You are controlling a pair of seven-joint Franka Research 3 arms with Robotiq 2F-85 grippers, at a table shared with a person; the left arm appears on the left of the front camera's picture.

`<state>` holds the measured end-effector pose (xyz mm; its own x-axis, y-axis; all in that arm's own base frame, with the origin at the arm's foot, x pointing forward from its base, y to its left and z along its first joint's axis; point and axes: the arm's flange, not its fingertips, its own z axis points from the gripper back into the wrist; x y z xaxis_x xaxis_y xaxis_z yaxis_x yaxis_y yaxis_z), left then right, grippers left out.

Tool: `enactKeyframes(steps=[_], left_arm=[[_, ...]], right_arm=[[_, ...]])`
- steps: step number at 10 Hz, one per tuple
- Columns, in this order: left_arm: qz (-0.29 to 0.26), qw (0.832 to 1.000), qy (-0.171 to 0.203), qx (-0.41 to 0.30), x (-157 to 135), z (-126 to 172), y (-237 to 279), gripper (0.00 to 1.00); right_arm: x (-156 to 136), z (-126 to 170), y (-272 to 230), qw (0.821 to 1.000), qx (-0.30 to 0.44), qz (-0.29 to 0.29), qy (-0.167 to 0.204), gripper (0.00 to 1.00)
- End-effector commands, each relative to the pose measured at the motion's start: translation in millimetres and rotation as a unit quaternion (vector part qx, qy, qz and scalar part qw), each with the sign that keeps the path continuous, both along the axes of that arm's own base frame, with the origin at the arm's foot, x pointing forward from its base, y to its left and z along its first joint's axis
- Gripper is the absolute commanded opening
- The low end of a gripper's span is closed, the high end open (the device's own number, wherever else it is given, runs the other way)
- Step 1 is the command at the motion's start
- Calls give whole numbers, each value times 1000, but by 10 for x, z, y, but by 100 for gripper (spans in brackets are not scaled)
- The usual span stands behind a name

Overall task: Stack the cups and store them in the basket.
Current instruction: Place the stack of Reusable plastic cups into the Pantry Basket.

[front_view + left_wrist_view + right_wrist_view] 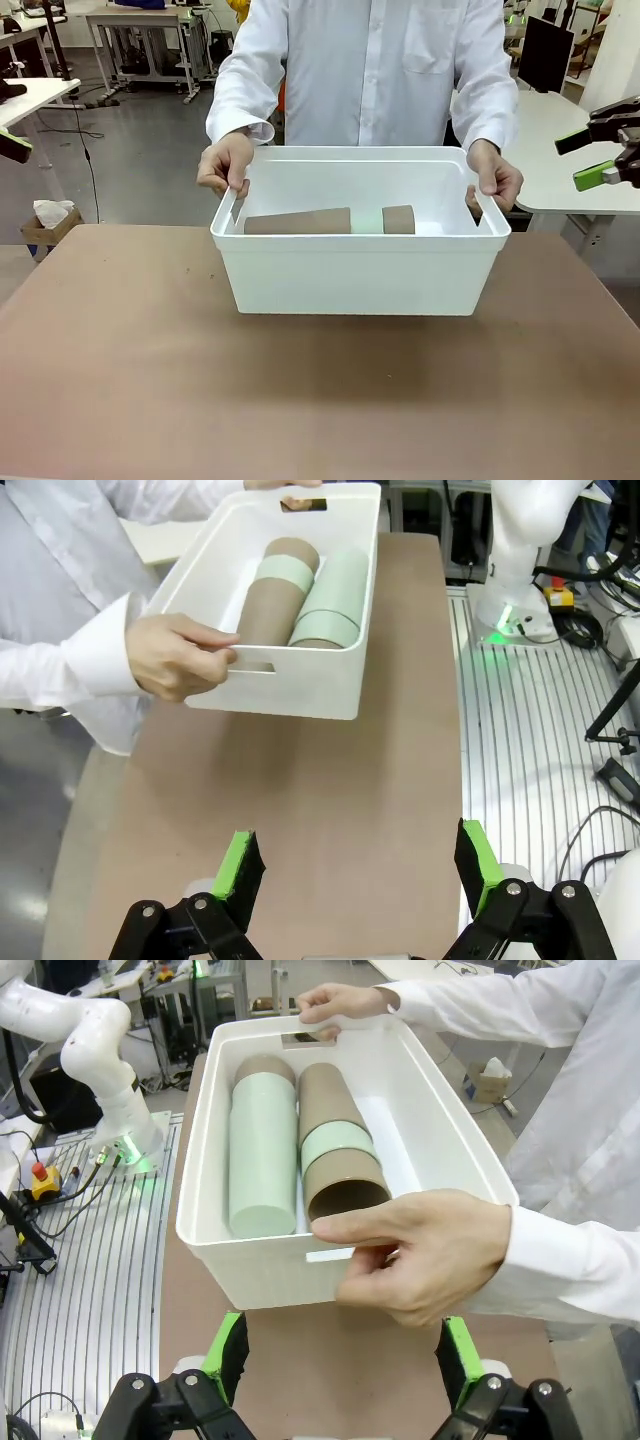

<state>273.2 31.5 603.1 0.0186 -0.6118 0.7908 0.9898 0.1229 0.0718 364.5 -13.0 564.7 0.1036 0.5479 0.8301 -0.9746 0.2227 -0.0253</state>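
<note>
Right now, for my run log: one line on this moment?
cups: stacked, lying in basket | person's hands: on basket handles | left gripper: open | right gripper: open

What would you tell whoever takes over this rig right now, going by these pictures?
Left gripper: open, empty, above bare table.
Right gripper: open, empty, near the basket's short end.
Cups: nested in two stacks, lying side by side inside the basket.
Person's hands grip both basket handles.
Done: stacking and storing.
Left: seemingly nothing; keep clear while the person handles the basket.

Tan-brown and mint-green cups lie in white basket.
</note>
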Motion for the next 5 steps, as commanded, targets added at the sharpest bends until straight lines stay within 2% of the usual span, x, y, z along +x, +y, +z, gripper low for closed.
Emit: enactKeyframes(steps=[1, 5], left_arm=[[0, 1000, 6, -7, -2, 39, -12, 100], [0, 1000, 6, -7, -2, 39, -12, 100]], right_arm=[[-14, -2, 24, 1000, 13, 0, -3, 100], [-14, -2, 24, 1000, 13, 0, -3, 100]])
